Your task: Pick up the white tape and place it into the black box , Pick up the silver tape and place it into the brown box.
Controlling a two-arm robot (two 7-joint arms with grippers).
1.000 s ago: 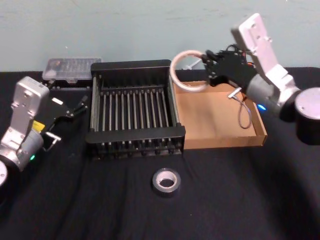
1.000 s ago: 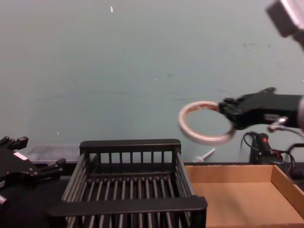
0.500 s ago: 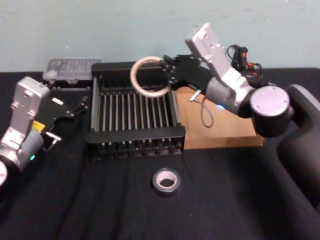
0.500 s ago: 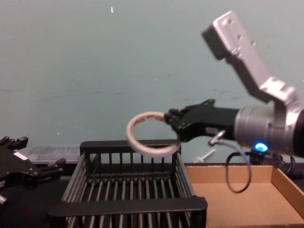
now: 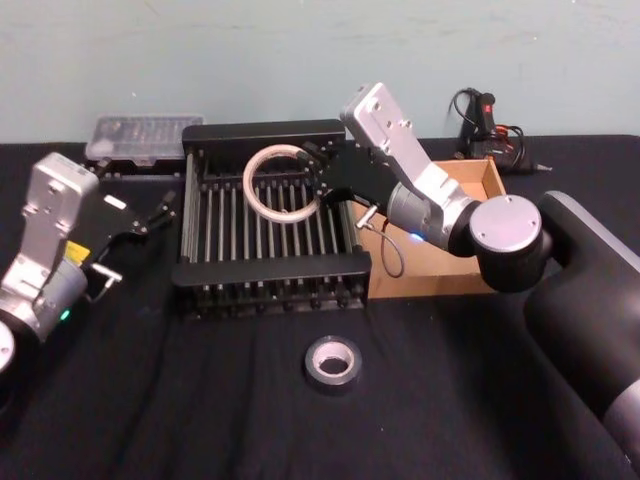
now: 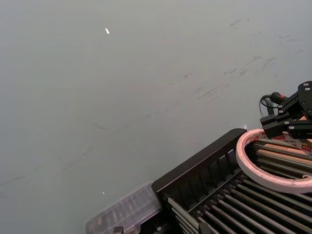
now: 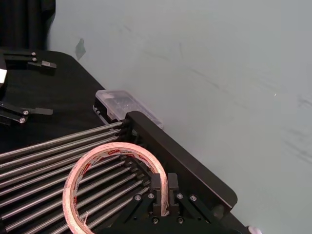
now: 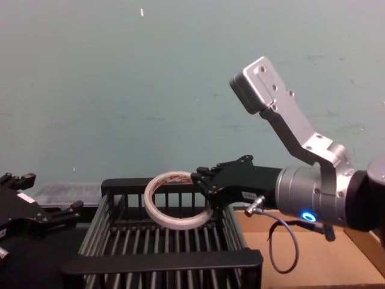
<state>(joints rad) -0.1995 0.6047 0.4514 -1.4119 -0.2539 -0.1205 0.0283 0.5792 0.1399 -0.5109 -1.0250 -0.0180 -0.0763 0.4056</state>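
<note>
Your right end effector point(image 5: 322, 172) reaches in from the right over the black box point(image 5: 270, 262), its fingers pinched tight on the rim of the white tape point(image 5: 279, 184). In the right wrist view the two fingers point(image 7: 157, 187) clamp the tape wall between them, with the red printing visible along the ring. The roll hangs tilted above the slatted floor, over the far half of the box toward its right side. From the chest view the tape's upper edge sits about level with the far rim; you cannot tell for certain whether it touches the slats, but it appears clear of them.

Your left end effector point(image 5: 140, 222) is parked on the left, just beside the black box's left wall and apart from it, fingers spread open and holding nothing.

The silver tape point(image 5: 332, 362) lies flat on the table point(image 5: 180, 400), near of the black box and well apart from both end effectors. The brown box point(image 5: 455, 235) stands touching or nearly touching the black box's right side, partly covered by the right arm. A clear plastic case point(image 5: 142, 137) sits at the far left, behind the black box's far-left corner. A dark tool with cables point(image 5: 488, 130) lies at the far right, behind the brown box.
</note>
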